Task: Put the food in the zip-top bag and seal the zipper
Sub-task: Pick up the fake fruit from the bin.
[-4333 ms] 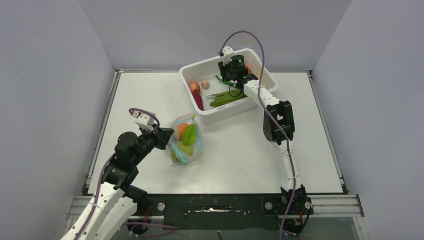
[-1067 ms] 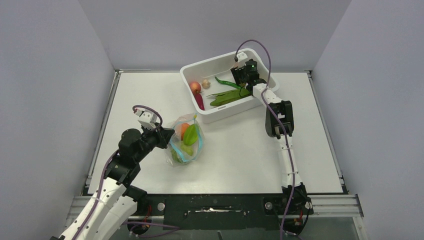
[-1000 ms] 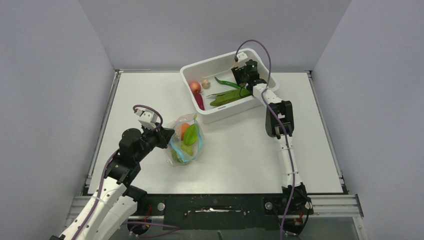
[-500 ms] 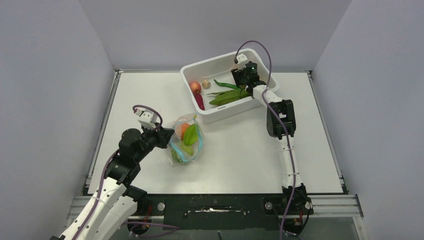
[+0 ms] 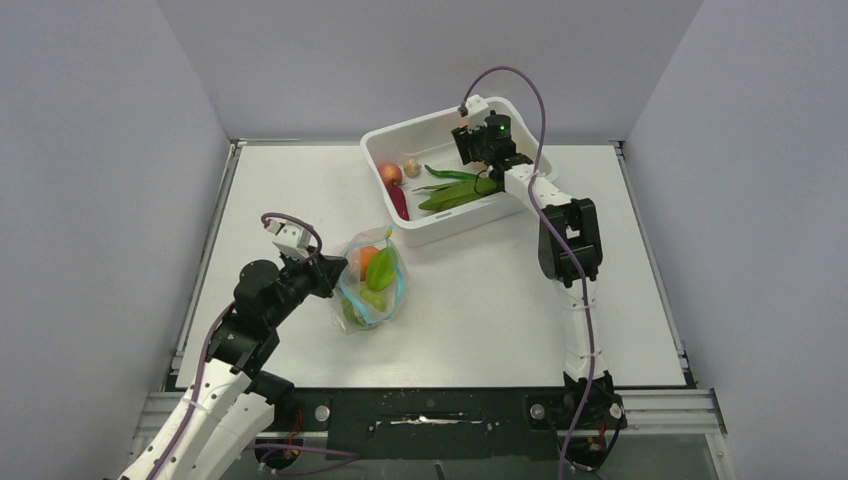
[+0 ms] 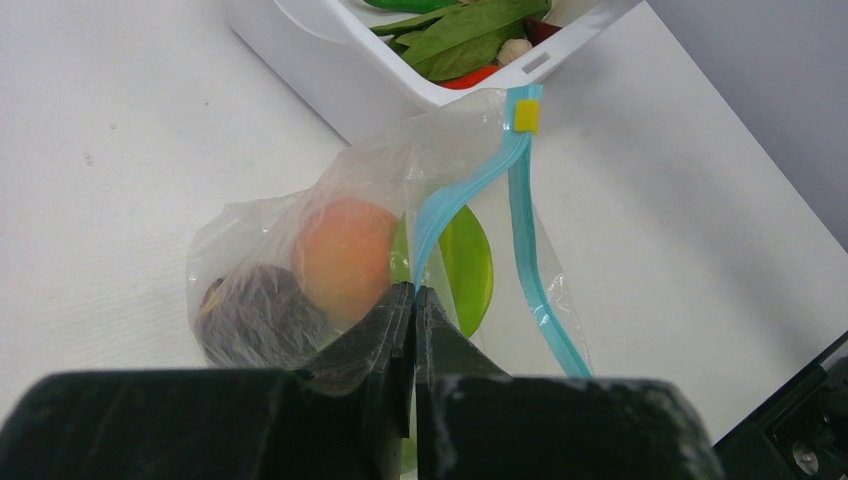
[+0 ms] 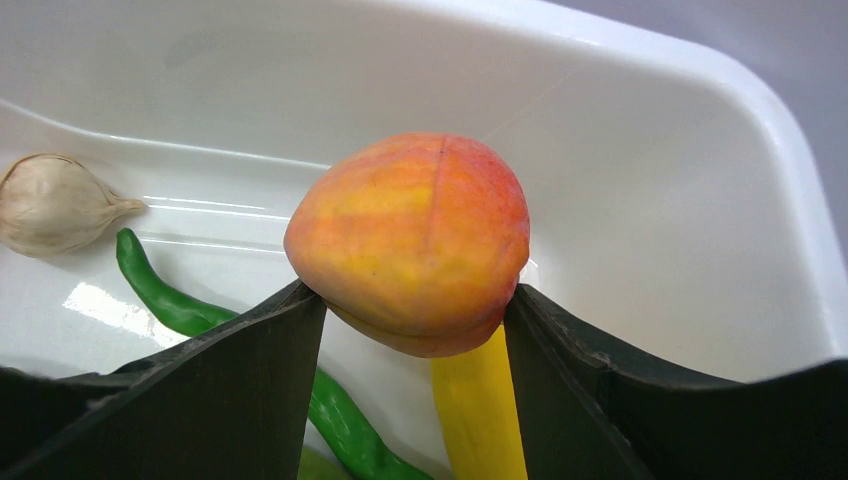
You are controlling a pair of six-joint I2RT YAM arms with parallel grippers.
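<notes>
The clear zip-top bag [image 5: 371, 283] lies on the table mid-left, its blue zipper [image 6: 528, 250] open. Inside it I see a peach [image 6: 343, 257], a dark purple-brown fruit [image 6: 258, 318] and a green piece [image 6: 466, 265]. My left gripper [image 6: 413, 292] is shut on the bag's blue rim; it also shows in the top view [image 5: 326, 272]. My right gripper [image 7: 415, 305] is shut on an orange-pink peach [image 7: 414, 240] and holds it above the floor of the white tub [image 7: 690, 180]. In the top view that gripper [image 5: 478, 142] is over the tub's back right part.
In the white tub [image 5: 385, 143] lie another peach [image 5: 389, 174], a pale garlic-like piece [image 7: 55, 203], a green chilli [image 7: 190, 305], a yellow piece [image 7: 478, 415], long green pods [image 5: 455, 192] and a dark red piece [image 5: 398, 203]. The tub stands just behind the bag.
My right gripper has risen in the tub's back right part and swung slightly left, now with the peach between its fingers. The left gripper and bag have barely moved.
</notes>
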